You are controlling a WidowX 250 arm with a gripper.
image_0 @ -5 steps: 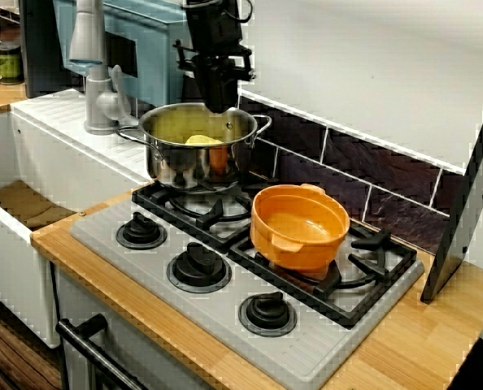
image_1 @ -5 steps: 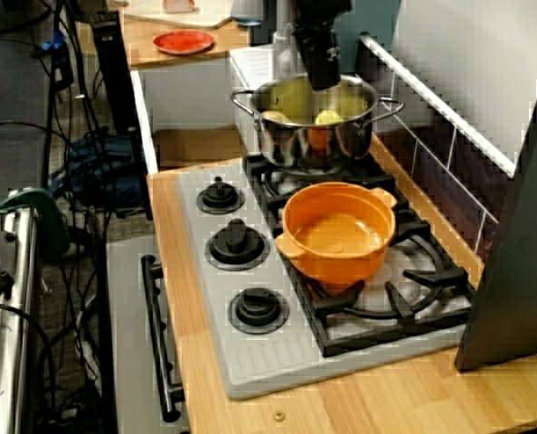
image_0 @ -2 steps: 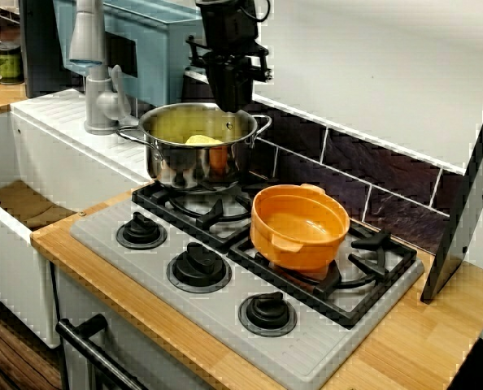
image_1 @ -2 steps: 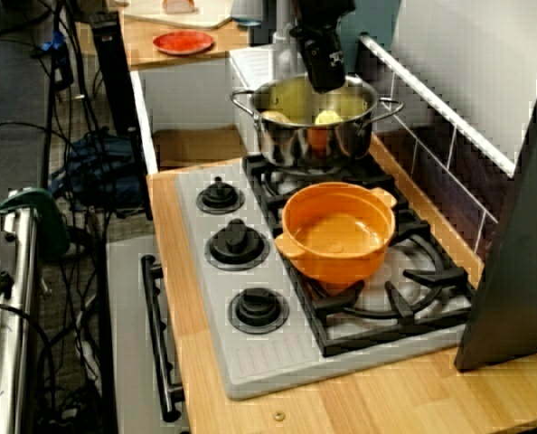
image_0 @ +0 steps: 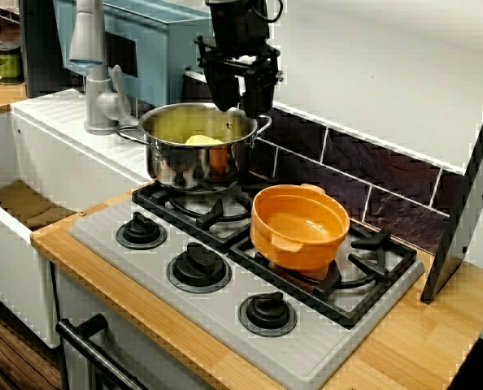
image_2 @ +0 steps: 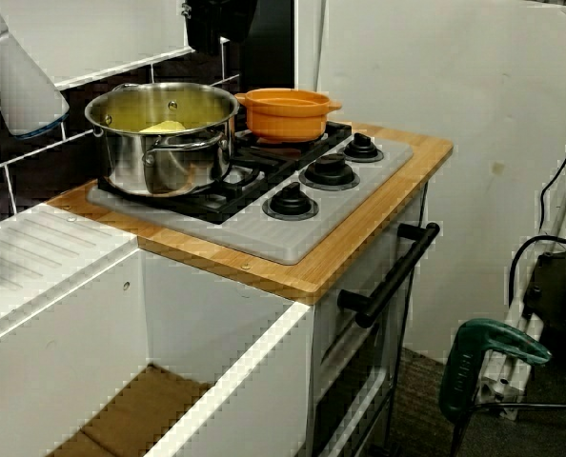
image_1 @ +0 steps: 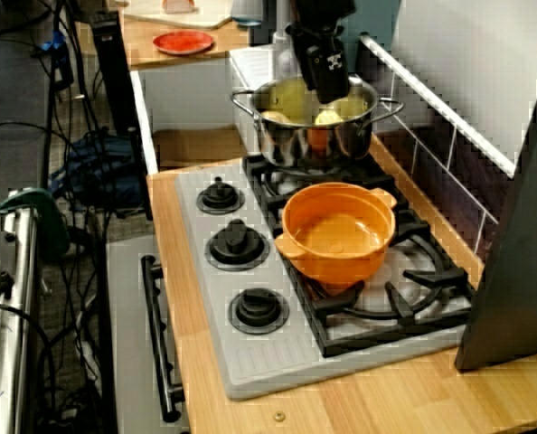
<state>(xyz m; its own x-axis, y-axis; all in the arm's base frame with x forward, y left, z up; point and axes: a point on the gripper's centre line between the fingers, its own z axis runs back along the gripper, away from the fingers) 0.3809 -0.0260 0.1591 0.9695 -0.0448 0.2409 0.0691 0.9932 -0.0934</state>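
Observation:
In the front view, my gripper (image_0: 243, 110) hangs over the back right rim of a steel pot (image_0: 176, 162) on the rear left burner. Its fingers stand apart and nothing is between them, so it is open. A yellow piece (image_0: 202, 140) lies inside the pot. The view from the right side shows the gripper (image_1: 330, 96) just above the pot (image_1: 341, 136) and its yellow piece (image_1: 327, 117). An empty orange pot (image_0: 298, 226) sits on the neighbouring burner. From the sink side, the gripper (image_2: 216, 38) is partly cut off above the steel pot (image_2: 159, 157).
Three black knobs (image_0: 197, 266) line the stove's front. A grey faucet (image_0: 91, 69) and a white sink (image_0: 22, 203) lie to the left. Dark tiles (image_0: 363, 175) back the stove, and a grey panel (image_0: 469, 195) leans at the right. A red plate (image_1: 183, 42) lies on a far counter.
The gripper has shifted right toward the steel pot's back rim. Its fingers, which looked together before, now stand apart.

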